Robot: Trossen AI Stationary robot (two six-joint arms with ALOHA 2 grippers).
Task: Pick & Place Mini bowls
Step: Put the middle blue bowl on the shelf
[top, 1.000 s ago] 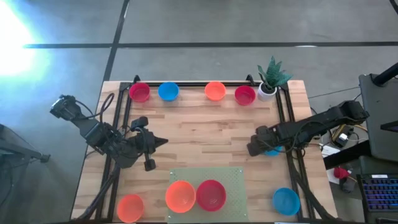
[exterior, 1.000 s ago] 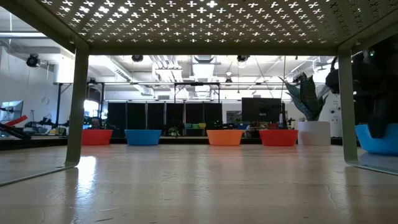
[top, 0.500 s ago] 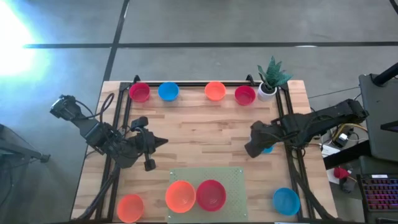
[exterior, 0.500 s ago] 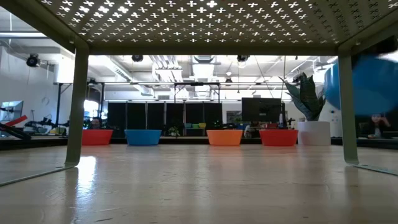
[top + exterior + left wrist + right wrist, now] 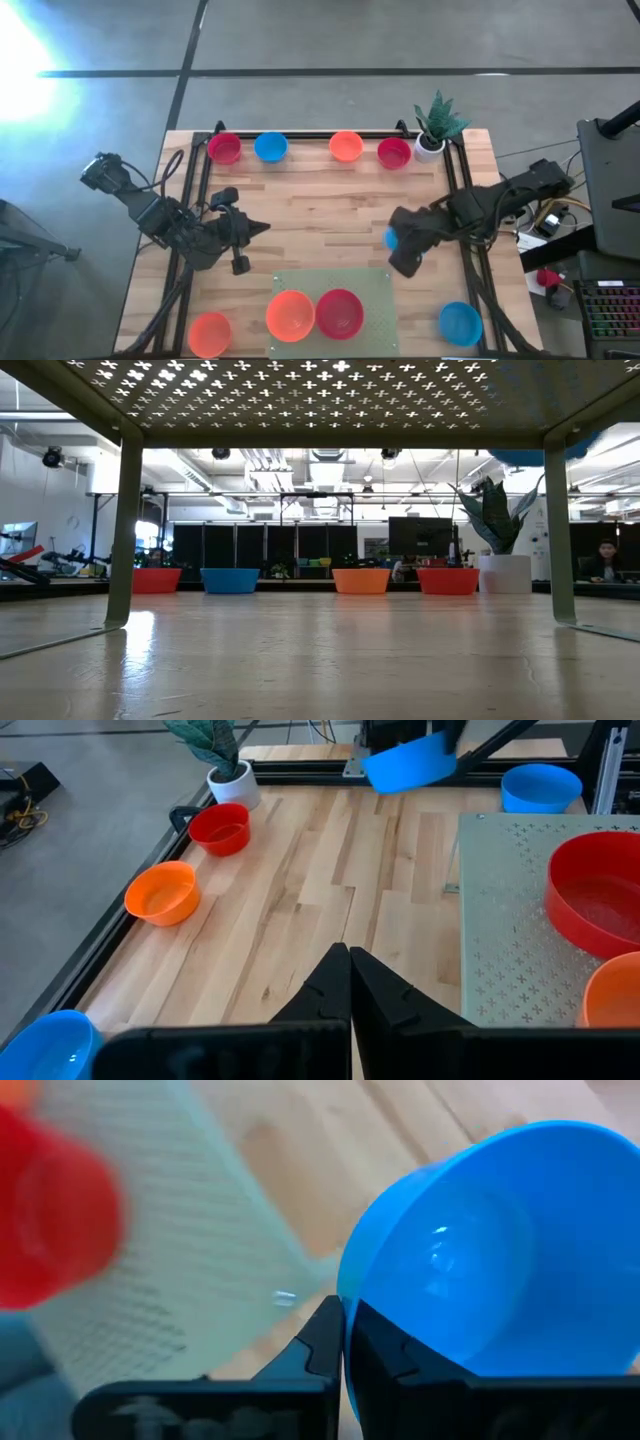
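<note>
the right gripper [image 5: 397, 243], clamped shut on a blue mini bowl's [image 5: 490, 1250] rim, carries it above the table toward the perforated green tray [image 5: 375, 287], where lowering and releasing looks next.

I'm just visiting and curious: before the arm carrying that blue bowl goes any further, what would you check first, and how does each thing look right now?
1. Right gripper shut on the carried blue bowl: ok.
2. Bowl lifted clear of the table: ok, left wrist view shows it in the air.
3. Free room on the perforated rack beside the red bowl and orange bowl: ok.
4. Left gripper shut and waiting apart from the rack: ok.
5. Grip firm enough to last: cannot tell.
</note>
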